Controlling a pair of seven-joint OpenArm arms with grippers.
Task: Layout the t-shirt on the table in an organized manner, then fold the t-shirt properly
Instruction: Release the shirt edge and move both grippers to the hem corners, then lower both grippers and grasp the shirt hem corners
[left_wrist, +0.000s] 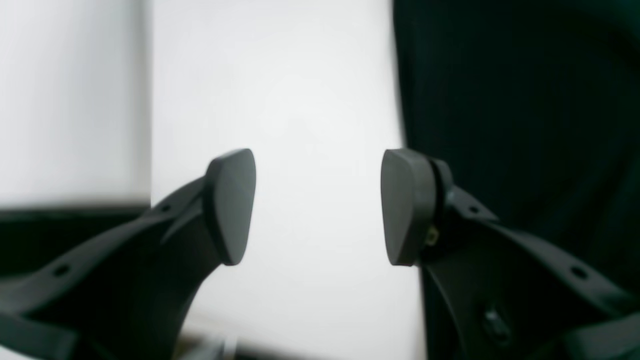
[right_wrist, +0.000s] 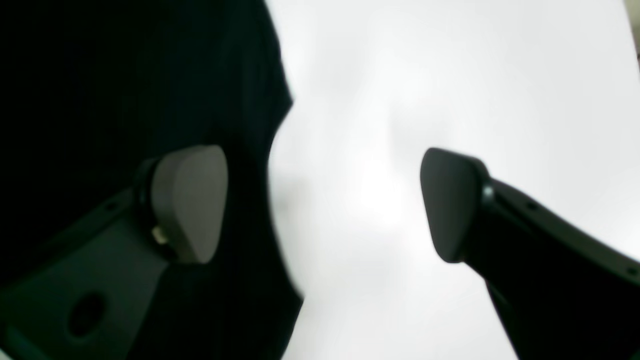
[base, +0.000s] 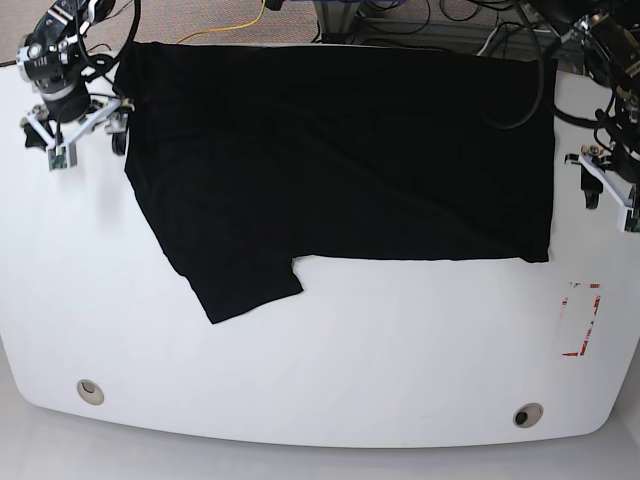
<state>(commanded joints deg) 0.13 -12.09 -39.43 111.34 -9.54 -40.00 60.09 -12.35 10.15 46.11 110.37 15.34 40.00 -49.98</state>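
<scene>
T-shirt (base: 340, 160) spread black across far half of table (base: 330, 370), long axis running side to side, far edge up at table's back rim. Near to far: bare white tabletop in front, two round holes (base: 90, 391) near front edge, red tape rectangle (base: 582, 320) at front on left arm's side. Then one sleeve (base: 245, 285) poking toward front, closer to right arm's end. Then straight near edge of body, then main panel, mostly flat.

Right gripper (base: 85, 135) at shirt's end on base view's left, just beside fabric edge. In right wrist view, fingers wide apart, holding nothing, one pad (right_wrist: 187, 202) over black cloth, other over bare table. So edge lies between the pads.

Left gripper (base: 610, 185) off opposite end, near but apart from cloth. In left wrist view fingers (left_wrist: 232, 205) likewise spread, empty, shirt edge (left_wrist: 500, 100) just beyond the one pad, bare table in the gap.

Judgement: layout mostly done, fold pending. Right arm better placed to pinch its end; left needs a short shift toward cloth first.
</scene>
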